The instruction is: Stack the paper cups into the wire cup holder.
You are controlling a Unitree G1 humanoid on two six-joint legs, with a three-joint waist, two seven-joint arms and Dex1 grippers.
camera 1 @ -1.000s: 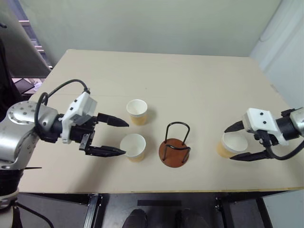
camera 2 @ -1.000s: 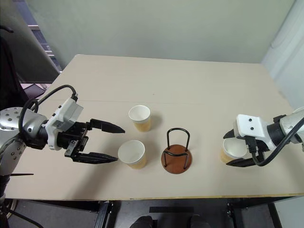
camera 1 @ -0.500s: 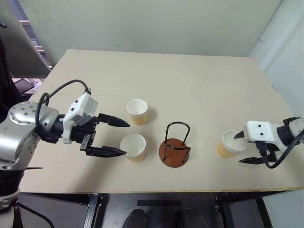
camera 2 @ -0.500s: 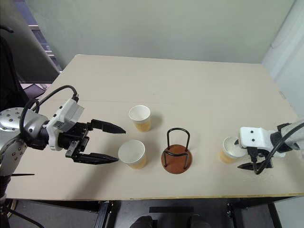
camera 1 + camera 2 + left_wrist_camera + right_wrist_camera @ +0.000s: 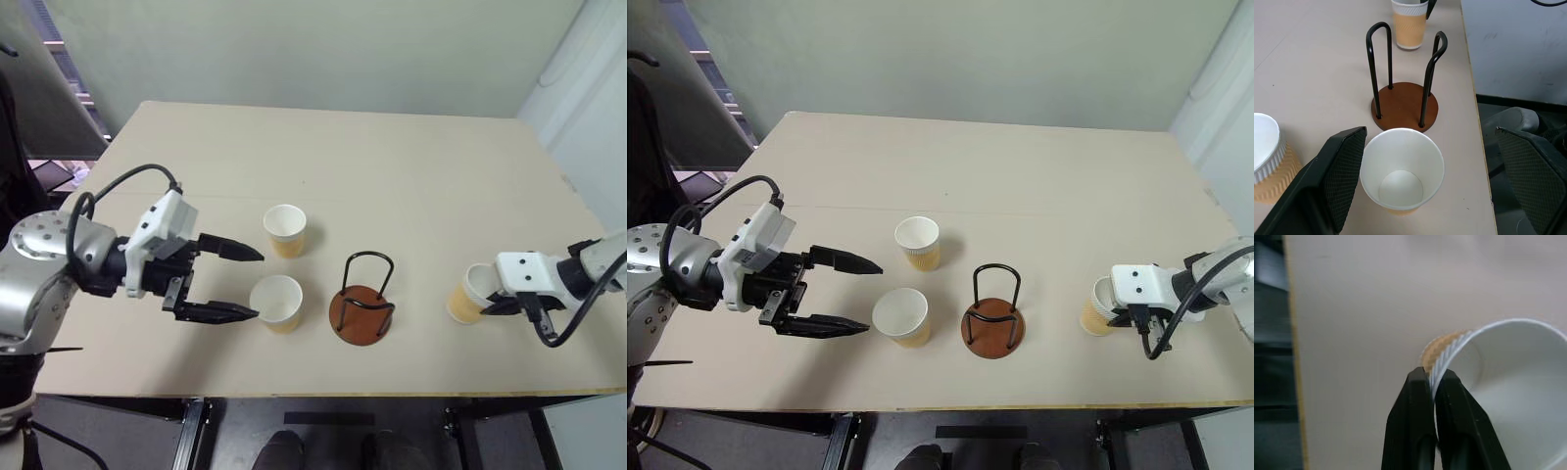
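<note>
Ribbed tan paper cups [image 5: 277, 304] white inside; wire cup holder [image 5: 361, 302] (centre) empty. Right gripper [image 5: 1435, 384] pinches right-side cup [image 5: 470, 294] wall; left gripper [image 5: 245, 284] spread wide, holding nothing.

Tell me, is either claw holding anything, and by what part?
Yes. The right gripper pinches a paper cup by its rim wall. The left gripper is open, holding nothing.

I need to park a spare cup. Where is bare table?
The far half of the table beyond the cups is bare. So is the stretch between the wire cup holder and the right gripper. The near-left part is crowded.
</note>
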